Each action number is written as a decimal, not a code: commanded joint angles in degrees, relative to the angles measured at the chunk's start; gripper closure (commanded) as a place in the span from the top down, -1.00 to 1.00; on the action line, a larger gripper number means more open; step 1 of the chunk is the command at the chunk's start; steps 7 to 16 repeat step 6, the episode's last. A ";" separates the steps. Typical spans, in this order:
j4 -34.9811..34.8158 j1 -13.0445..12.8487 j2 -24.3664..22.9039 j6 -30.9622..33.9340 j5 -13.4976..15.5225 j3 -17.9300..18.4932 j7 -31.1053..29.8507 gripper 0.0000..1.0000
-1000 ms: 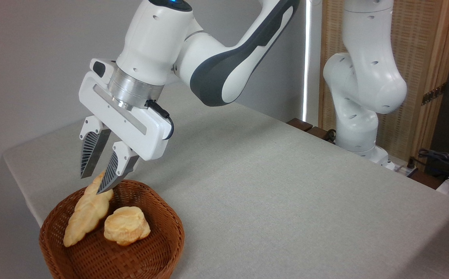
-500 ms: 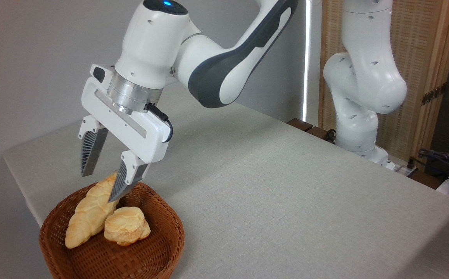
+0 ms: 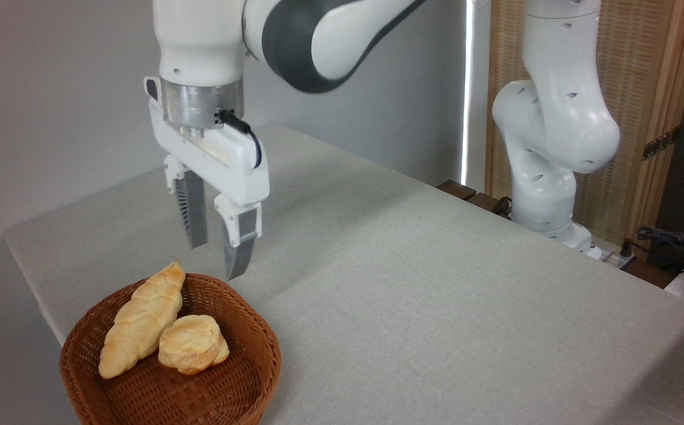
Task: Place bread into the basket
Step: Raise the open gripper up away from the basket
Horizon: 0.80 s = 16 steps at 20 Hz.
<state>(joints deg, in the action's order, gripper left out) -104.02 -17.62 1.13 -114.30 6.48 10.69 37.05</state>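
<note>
basket [image 3: 247,378] bottom rim cut off by lower edge, arm [image 3: 318,35] upper links cropped at top

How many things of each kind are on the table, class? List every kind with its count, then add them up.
Long twisted bread roll: 1
Round pale bun: 1
Woven wicker basket: 1
Total: 3
Both breads lie inside the basket; the gripper hangs open above its rim, holding nothing.

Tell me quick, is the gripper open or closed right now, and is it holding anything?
Gripper: open, holding nothing; it hangs above the table, clear of the bread lying in the basket.
</note>
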 commanded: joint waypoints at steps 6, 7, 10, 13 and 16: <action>4.96 -0.49 -0.25 14.02 -3.93 2.31 -0.13 1.00; 4.96 -0.49 -0.25 14.02 -3.93 2.31 -0.13 1.00; 4.96 -0.49 -0.25 14.02 -3.93 2.31 -0.13 1.00; 4.96 -0.49 -0.25 14.02 -3.93 2.31 -0.13 1.00; 4.96 -0.49 -0.25 14.02 -3.93 2.31 -0.13 1.00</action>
